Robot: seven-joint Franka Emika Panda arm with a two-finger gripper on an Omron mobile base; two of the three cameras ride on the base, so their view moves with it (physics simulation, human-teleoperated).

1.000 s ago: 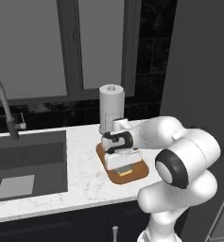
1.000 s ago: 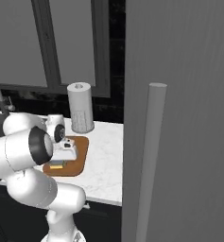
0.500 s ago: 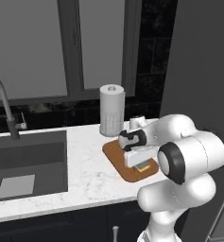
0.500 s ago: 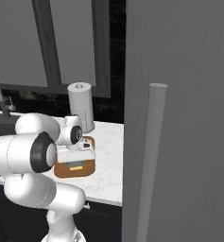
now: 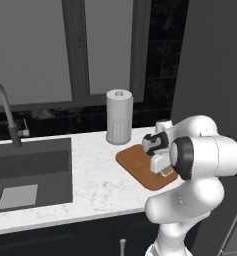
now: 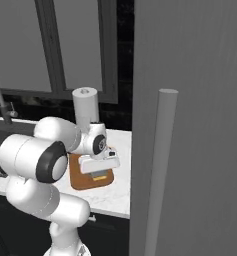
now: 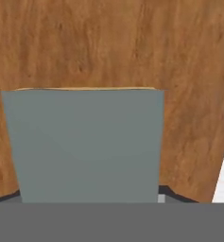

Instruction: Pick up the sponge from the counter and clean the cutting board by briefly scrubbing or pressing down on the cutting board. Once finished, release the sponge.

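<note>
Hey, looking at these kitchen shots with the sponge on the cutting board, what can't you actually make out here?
- Fingers: in the hand view the sponge covers them, so whether they clamp it cannot be told.
- Sponge against the cutting board: in the left base view the arm hides most of it, so contact is unclear.
- Cutting board's far end: in the right base view the hand covers it.
- Faucet: cut off by the left edge.

The arm (image 5: pixel 200 155) is showing glossy white rounded shells with dark joint rings, and a white hand (image 6: pixel 97 162) is sitting below a black-faced wrist.
</note>
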